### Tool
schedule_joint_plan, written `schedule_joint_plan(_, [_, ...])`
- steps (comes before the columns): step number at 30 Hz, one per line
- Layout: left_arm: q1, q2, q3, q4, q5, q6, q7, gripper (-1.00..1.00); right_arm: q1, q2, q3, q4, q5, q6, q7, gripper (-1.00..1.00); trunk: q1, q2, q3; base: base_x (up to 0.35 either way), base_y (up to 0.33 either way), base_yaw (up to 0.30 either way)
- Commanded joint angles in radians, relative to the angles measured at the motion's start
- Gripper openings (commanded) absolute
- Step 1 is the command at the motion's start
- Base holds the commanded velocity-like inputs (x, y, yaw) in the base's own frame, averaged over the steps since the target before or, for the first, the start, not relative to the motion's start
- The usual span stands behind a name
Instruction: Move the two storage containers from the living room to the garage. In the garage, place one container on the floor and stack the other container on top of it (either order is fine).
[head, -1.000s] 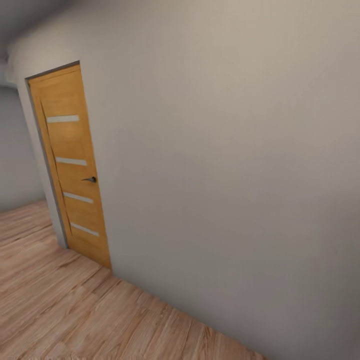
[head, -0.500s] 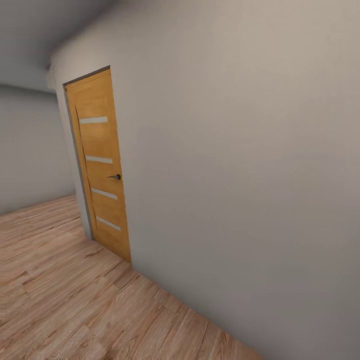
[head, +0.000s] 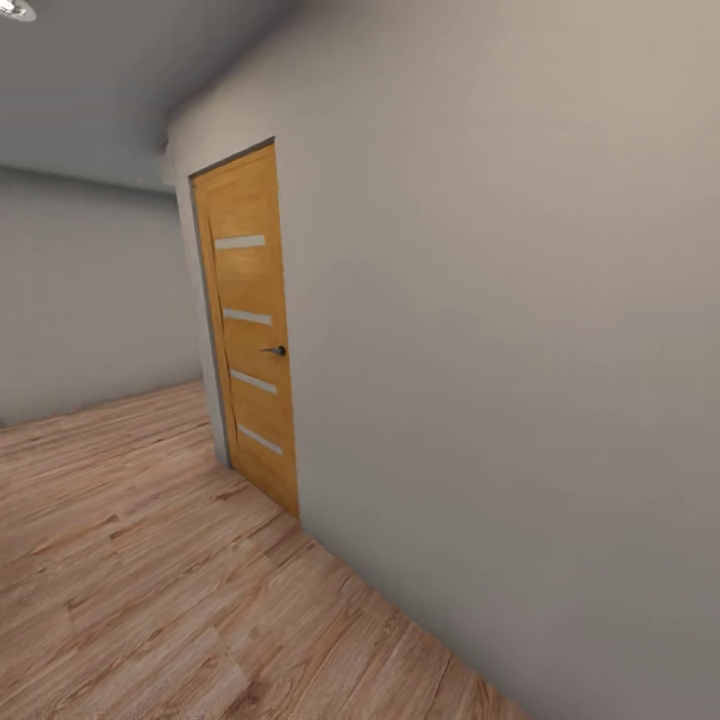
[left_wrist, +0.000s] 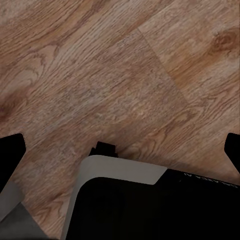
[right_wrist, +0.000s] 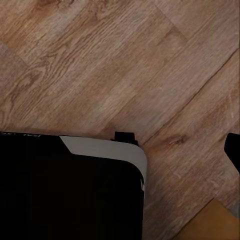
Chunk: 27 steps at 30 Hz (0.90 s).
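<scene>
The two storage containers and the garage are out of view. I am on light wood-plank flooring (head: 130, 580) beside a long pale wall (head: 500, 350). In the left wrist view my left gripper (left_wrist: 121, 150) is open, its dark fingertips (left_wrist: 11, 152) far apart at the picture's edges with bare floor between them. In the right wrist view my right gripper (right_wrist: 122, 150) also looks open. One of its fingertips (right_wrist: 233, 150) sits at the edge and nothing is held.
An orange wooden door (head: 250, 330) with pale stripes and a dark handle (head: 275, 350) stands shut in the wall ahead. A grey wall (head: 90, 290) closes the far end at left. A ceiling light (head: 12, 8) shows at the corner. My black base (left_wrist: 150, 205) sits under both wrists.
The whole head picture has shifted: the camera has turned left, so the door now sits further right and more of the far wall, floor and ceiling shows.
</scene>
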Motion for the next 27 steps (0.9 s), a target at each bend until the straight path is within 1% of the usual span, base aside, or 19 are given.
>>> schedule_joint_plan(1, [-0.001, 0.0, -0.008, 0.001, 0.008, -0.003, 0.001, 1.0, -0.001, 0.001, 0.008, 0.002, -0.007, -0.005, 0.0, 1.0, 0.0, -0.001, -0.001, 0.0, 0.0, 0.278])
schedule_joint_plan(6, [-0.001, 0.0, -0.008, 0.001, 0.008, -0.003, 0.0, 1.0, -0.001, 0.002, 0.008, 0.002, -0.007, -0.005, 0.0, 1.0, 0.0, -0.001, -0.001, 0.005, 0.0, 0.278])
schedule_joint_plan(9, [-0.001, 0.001, -0.008, 0.001, 0.008, -0.003, 0.001, 1.0, -0.001, 0.001, 0.008, 0.002, -0.007, -0.005, 0.0, 1.0, 0.0, -0.001, -0.001, 0.117, 0.0, 0.278])
schedule_joint_plan(19, [-0.001, 0.001, -0.008, 0.001, 0.008, -0.003, 0.001, 1.0, -0.001, 0.001, 0.008, 0.002, -0.007, -0.005, 0.0, 1.0, 0.0, -0.001, -0.001, 0.227, 0.0, 0.278])
schedule_joint_plan(27, [-0.001, 0.001, -0.008, 0.001, 0.009, -0.001, 0.001, 1.0, -0.001, -0.003, 0.008, 0.003, -0.007, -0.006, 0.0, 1.0, 0.0, -0.001, -0.001, 0.306, 0.0, 0.278])
